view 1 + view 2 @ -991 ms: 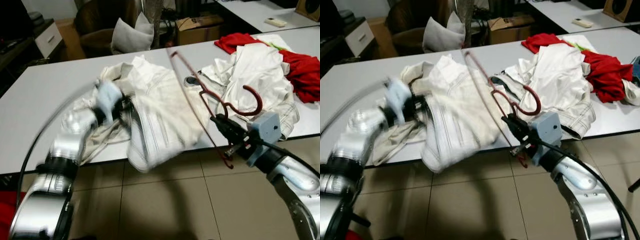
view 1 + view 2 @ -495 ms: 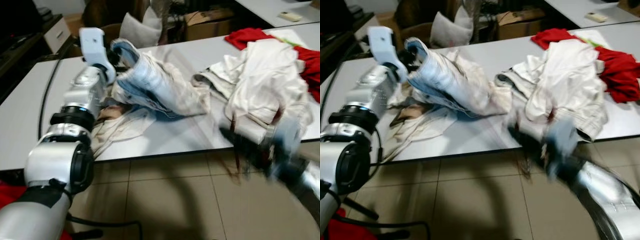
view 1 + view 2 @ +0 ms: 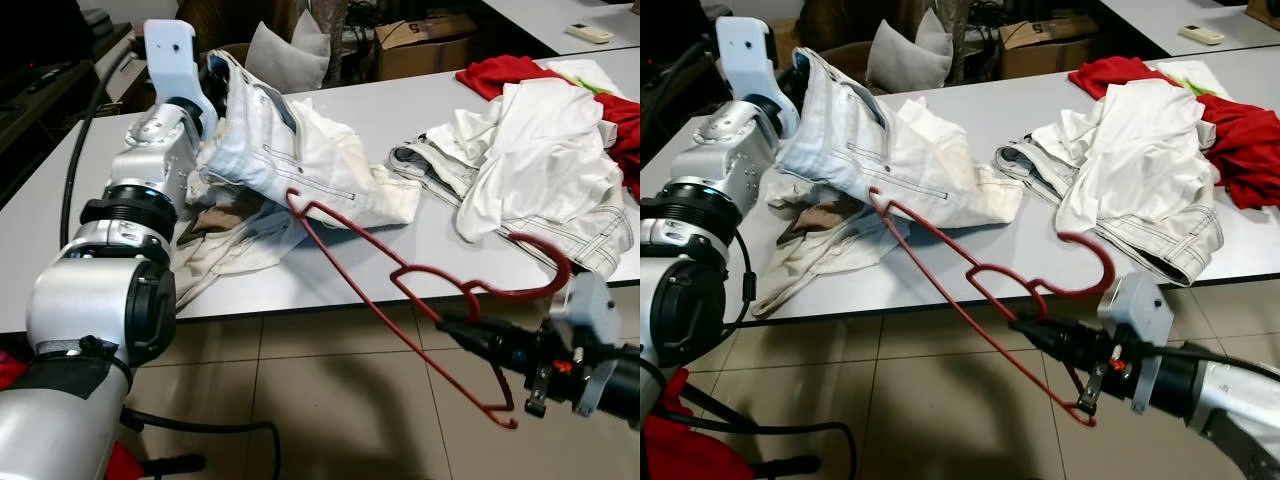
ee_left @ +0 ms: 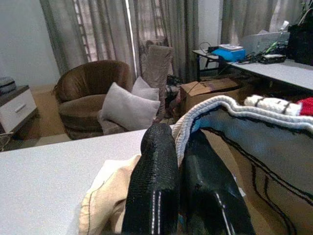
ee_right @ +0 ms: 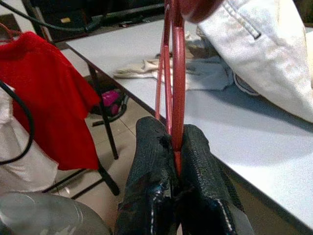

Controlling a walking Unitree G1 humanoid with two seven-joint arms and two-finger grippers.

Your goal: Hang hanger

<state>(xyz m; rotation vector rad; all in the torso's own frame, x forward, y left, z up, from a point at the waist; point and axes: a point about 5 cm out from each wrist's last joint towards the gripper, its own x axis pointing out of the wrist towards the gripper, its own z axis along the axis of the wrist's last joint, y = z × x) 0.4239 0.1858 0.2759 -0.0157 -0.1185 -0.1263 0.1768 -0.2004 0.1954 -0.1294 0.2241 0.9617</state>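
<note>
Threading the hanger into the lifted jeans

Left gripper pinches the white jeans above the table; right gripper clamps the red hanger, near-right, needing its tip guided into the waistband.

No readable text, seemingly, anywhere.

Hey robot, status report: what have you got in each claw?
Left claw shut on white jeans, raised. Right claw shut on red hanger. Hanger tip at jeans.
</note>
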